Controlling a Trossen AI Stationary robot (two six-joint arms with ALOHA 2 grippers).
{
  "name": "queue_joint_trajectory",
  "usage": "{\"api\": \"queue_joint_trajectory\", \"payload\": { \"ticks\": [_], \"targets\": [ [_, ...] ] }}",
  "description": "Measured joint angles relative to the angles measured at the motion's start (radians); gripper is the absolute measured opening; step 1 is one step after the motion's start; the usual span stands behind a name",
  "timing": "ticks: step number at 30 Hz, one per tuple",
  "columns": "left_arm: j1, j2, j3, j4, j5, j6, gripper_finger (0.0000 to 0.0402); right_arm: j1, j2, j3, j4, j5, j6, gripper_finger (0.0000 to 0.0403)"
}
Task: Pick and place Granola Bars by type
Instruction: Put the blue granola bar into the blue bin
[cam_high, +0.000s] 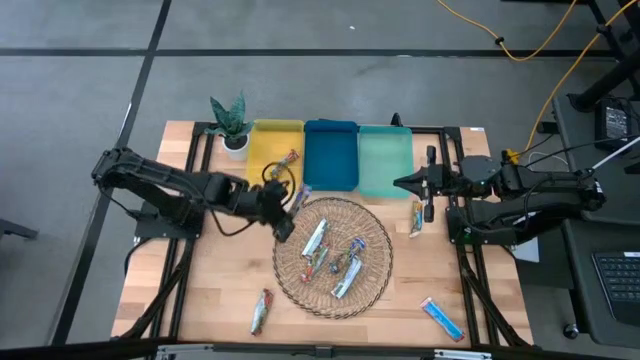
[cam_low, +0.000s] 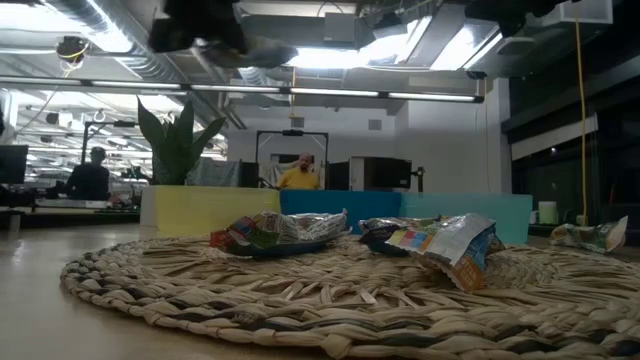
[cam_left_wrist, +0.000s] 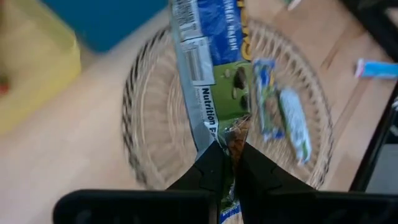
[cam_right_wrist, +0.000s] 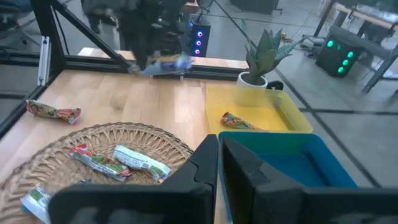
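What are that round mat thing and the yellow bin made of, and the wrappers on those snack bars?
The round basket looks like woven wicker or seagrass, matte, with braided strands showing in the low view. The yellow tray looks like smooth moulded plastic, evenly coloured with rounded corners. The granola bars seem wrapped in thin printed foil or plastic film: shiny and crinkled.
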Motion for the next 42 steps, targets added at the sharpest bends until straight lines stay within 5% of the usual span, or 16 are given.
{"api": "queue_joint_trajectory", "payload": {
  "ticks": [14, 26, 42],
  "targets": [
    [0.251, 0.029, 0.213, 0.007, 0.032, 0.275, 0.0017, 0.000, 0.000, 0.000, 0.107, 0.000, -0.043, 0.0026],
    [0.446, 0.224, 0.413, 0.004, 0.274, 0.585, 0.0017, 0.000, 0.000, 0.000, 0.175, 0.098, -0.078, 0.0026],
    [0.583, 0.383, 0.430, 0.001, 0.406, 0.764, 0.0017, 0.000, 0.000, 0.000, 0.166, 0.096, -0.075, 0.0026]
  ]
}}
